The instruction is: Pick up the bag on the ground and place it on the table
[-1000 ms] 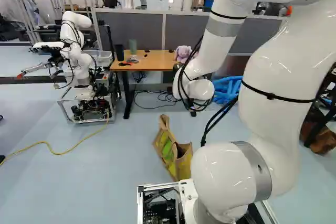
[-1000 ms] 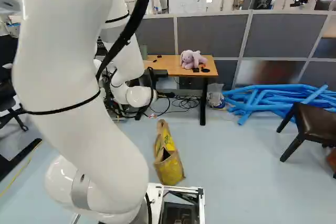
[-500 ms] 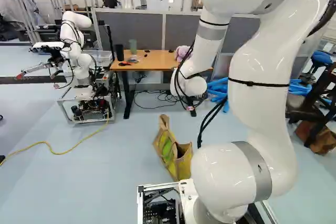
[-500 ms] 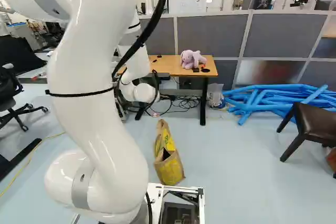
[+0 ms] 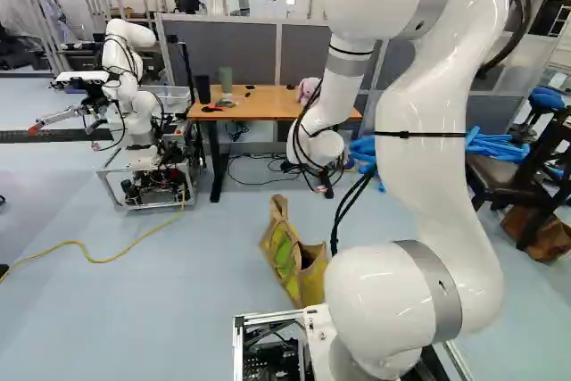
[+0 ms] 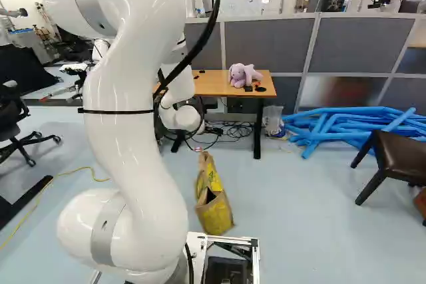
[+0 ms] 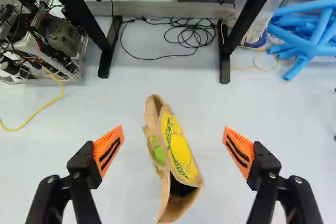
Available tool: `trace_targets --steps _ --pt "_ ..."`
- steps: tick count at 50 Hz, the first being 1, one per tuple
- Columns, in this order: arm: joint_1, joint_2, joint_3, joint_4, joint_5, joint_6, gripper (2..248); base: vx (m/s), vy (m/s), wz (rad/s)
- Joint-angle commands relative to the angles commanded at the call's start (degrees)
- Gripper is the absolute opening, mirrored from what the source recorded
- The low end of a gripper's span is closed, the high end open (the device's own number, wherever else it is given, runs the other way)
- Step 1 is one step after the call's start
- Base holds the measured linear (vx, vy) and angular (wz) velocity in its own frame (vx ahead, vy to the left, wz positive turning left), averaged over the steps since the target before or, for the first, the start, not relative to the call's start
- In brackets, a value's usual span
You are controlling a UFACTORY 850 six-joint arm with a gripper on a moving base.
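The brown and yellow bag (image 5: pixel 292 260) stands on the floor ahead of the base, its mouth partly open; it also shows in the right base view (image 6: pixel 214 207). Beyond it is the wooden-topped table (image 6: pixel 212 83). The arm hides the gripper in the base views. In the wrist view the gripper (image 7: pixel 173 142) is wide open with empty fingers, orange pads (image 7: pixel 108 150) facing each other. Seen between them, well beyond the fingertips, lies the bag (image 7: pixel 181 148), touched by neither finger.
A plush toy (image 6: pixel 244 75) and small items lie on the table. Another robot (image 5: pixel 134 113) stands left of it. Cables (image 7: pixel 191 35) lie under the table. Blue tubes (image 6: pixel 333 124) and a dark chair (image 6: pixel 399 157) are to the right; a yellow cable (image 5: pixel 98 260) crosses the floor.
My upper arm has swung, leftward in the left base view and rightward in the right base view, with the wrist end shifting slightly the same ways. The base and the bag have stayed put.
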Motion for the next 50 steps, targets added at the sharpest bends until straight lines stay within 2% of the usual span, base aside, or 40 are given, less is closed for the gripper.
trace_targets --steps 50 --pt "0.01 -12.56 -8.28 -0.04 -9.94 0.0 247 0.0 0.0 0.0"
